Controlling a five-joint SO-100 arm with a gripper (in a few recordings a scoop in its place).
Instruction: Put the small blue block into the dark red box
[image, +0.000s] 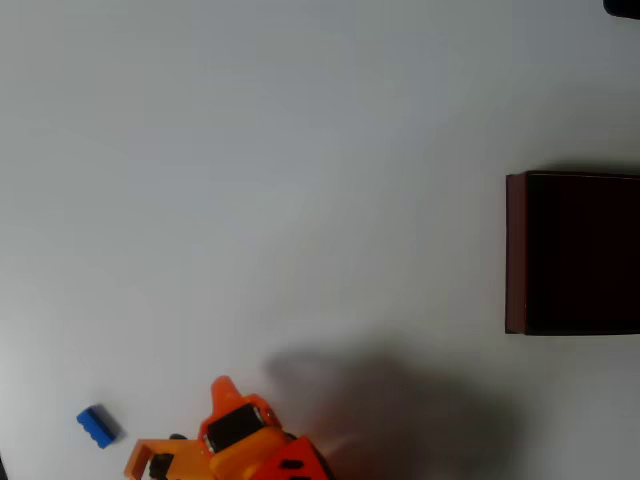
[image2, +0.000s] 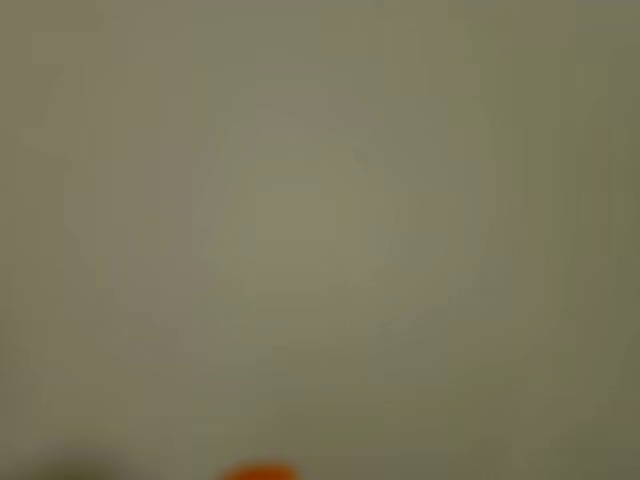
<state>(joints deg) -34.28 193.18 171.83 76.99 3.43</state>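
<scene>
White table (image: 300, 180): the block (image: 97, 425) lies near its bottom-left corner, long axis diagonal; box (image: 515, 255) at the right edge. The gripper (image: 185, 425) hovers beside the block, grip unclear; the wrist view is blurred.

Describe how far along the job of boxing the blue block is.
Nothing is done yet: the tiny bright blue studded block lies on the white table at lower left in the overhead view, far from the large maroon square box. The orange gripper sits beside the block, ungrasped. Grasp, carry and drop remain.
</scene>
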